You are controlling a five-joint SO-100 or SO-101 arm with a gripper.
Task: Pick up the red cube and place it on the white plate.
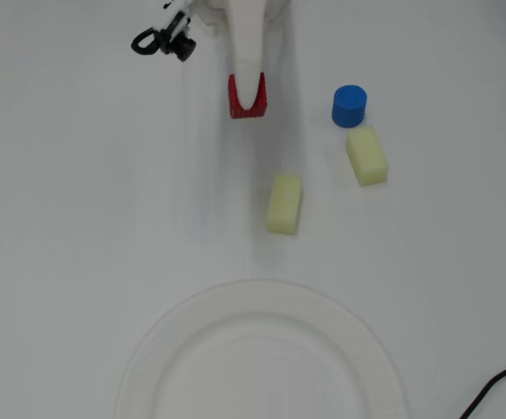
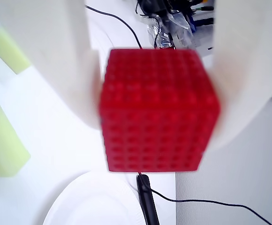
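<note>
Gripping the red cube (image 1: 247, 103) between its two white fingers, the gripper (image 1: 248, 98) sits near the far edge of the table (image 1: 78, 227) in the overhead view, roughly midway along that edge. The wrist view shows the cube (image 2: 158, 110) filling the space between the fingers (image 2: 47, 56), each broad white pad pressed against an opposite side, so the jaws are closed only as far as the cube's width allows. Whether the cube rests on the surface or hangs just above it cannot be told.

The white plate (image 1: 192, 327) lies at the near edge of the table in the overhead view, centred and partly cut off by the frame, well apart from the cube. In the wrist view a curve of its rim (image 2: 63, 201) shows below the cube.

Between cube and plate lies a pale yellow block (image 1: 284, 202), standing on its own. A second yellow block (image 1: 367, 155) sits toward the right edge, just beside a blue cylinder (image 1: 349, 106). Both yellow blocks appear at the left of the wrist view (image 2: 4, 147) (image 2: 7, 49).

A black cable (image 1: 497, 384) enters at the near right corner of the table.
</note>
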